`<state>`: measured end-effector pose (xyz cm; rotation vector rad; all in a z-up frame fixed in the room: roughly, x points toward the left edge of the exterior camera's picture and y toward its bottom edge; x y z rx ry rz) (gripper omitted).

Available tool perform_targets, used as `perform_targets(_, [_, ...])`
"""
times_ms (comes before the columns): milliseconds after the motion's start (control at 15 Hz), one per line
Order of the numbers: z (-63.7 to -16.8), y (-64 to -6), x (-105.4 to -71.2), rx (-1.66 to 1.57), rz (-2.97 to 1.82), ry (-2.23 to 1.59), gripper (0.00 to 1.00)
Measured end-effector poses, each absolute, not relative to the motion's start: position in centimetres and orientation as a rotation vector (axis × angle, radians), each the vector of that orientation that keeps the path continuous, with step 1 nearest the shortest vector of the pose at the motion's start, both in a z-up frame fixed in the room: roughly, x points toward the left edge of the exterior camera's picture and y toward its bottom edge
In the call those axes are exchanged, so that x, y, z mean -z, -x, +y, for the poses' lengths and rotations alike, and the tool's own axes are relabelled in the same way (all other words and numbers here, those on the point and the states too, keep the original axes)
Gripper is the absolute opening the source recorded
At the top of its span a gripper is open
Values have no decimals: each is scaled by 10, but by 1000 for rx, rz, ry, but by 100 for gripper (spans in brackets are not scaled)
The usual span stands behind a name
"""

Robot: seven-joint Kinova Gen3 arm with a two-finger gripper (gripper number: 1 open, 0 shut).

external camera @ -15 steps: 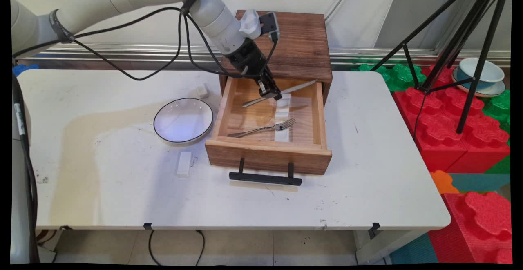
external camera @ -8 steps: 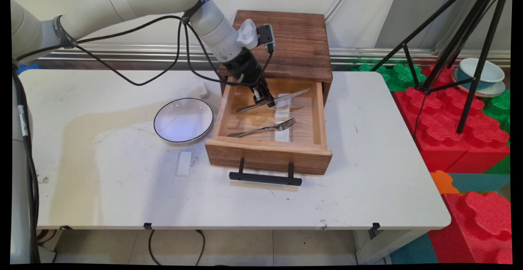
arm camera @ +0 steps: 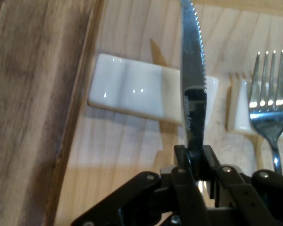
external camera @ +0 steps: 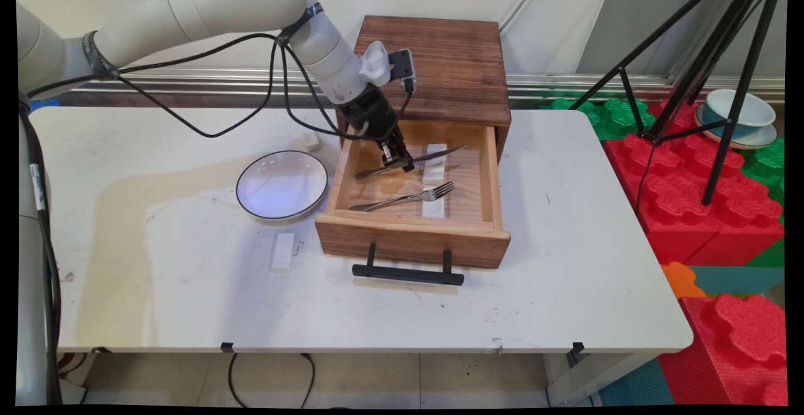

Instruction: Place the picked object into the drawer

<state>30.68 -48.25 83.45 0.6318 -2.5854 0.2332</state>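
On the scuffed white table (external camera: 565,264) stood an open wooden drawer (external camera: 411,242); above it the gripper (external camera: 402,162) clamped a serrated steel knife (arm camera: 192,84) over a glossy white rest (arm camera: 132,92), a fork (external camera: 408,198) lying beside

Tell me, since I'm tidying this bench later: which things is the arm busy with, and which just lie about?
In use:
end effector, shut on the knife
open wooden drawer
white rest under the knife's blade

Lying about:
fork in the drawer, on a second rest
plate
white block on the table
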Motion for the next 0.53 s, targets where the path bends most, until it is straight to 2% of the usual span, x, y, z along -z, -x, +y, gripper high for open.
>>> perform_targets(333, [-483, -311, -829, -233, -2593, -639, 0])
perform_targets(400, [-483, -311, -828, -233, -2592, -640, 100])
perform_targets(533, [-483, -312, -827, -236, -2589, -645, 100])
